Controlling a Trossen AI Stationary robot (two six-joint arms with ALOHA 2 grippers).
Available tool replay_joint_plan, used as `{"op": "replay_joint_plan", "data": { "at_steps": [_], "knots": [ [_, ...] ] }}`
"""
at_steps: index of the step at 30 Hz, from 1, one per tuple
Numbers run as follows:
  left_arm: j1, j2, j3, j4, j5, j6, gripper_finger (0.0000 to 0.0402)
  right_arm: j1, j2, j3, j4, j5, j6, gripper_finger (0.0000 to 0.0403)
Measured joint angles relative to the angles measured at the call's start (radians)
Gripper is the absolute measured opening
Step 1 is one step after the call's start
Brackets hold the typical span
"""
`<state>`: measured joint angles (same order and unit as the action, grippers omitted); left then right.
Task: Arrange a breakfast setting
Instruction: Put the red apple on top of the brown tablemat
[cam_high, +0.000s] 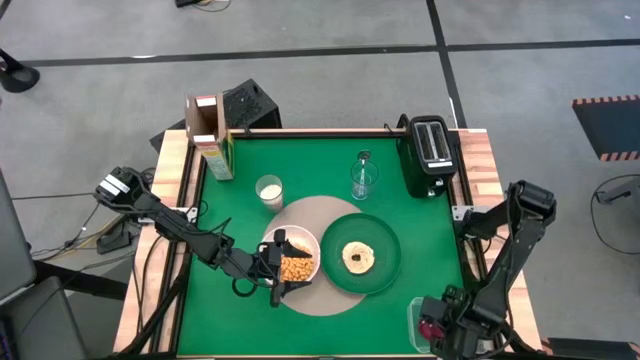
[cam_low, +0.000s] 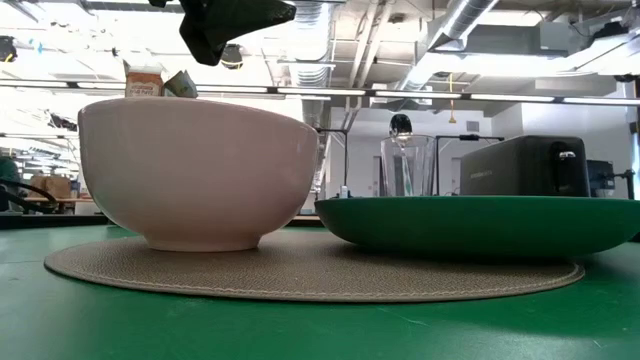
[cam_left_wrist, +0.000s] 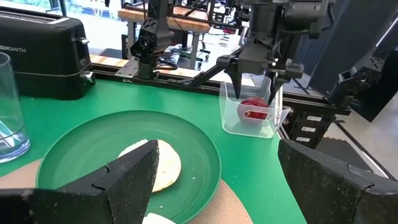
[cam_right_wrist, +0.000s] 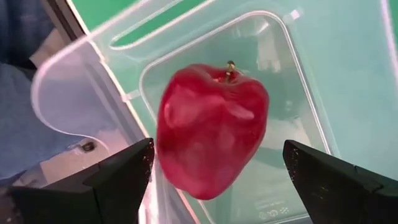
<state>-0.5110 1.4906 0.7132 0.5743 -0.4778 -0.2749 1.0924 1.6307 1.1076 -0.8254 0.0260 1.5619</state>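
Right wrist view puts the apple (cam_right_wrist: 211, 127) dead ahead of me, lying in the clear tub (cam_right_wrist: 298, 93) at the table's near right corner, stem up and tilted. I judge it firm, fairly heavy for its size, and waxy enough to slip, so I'd take it across its widest girth, not near the stem. My right gripper (cam_right_wrist: 214, 180) hangs over it with fingers spread wide either side, gripping nothing. The tub walls are the worry: thin, light plastic, close to the fruit, so a finger could snag a wall or the tub could lift with the apple.

From the high view, the tub sits just beside the table's edge, well apart from the mat (cam_high: 318, 262). The plate (cam_high: 385, 262) with its bread (cam_high: 357, 257) lies between tub and bowl (cam_high: 290, 256). Open green remains right of the plate. My left gripper (cam_high: 277, 268) hovers over the bowl, spread and empty. Glass (cam_high: 363, 178), cup (cam_high: 268, 190) and toaster (cam_high: 431, 150) stand farther back, clear of any path.
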Motion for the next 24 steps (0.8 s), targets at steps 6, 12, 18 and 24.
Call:
{"op": "replay_joint_plan", "data": {
  "at_steps": [6,12,18,24],
  "knots": [
    [0.000,0.000,0.000,0.000,0.000,-0.013,0.0316,0.000,0.045,0.000,0.002,-0.003,-0.023,0.0386],
    [0.000,0.000,0.000,0.000,0.000,-0.013,0.0316,0.000,0.084,0.000,0.006,-0.012,-0.025,0.0386],
    [0.000,0.000,0.000,0.000,0.000,-0.017,0.0316,-0.007,0.111,0.000,0.006,-0.030,-0.058,0.0383],
    [0.000,0.000,0.000,0.000,0.000,-0.017,0.0316,-0.014,0.104,0.000,0.010,-0.030,-0.078,0.0338]
  ]
}}
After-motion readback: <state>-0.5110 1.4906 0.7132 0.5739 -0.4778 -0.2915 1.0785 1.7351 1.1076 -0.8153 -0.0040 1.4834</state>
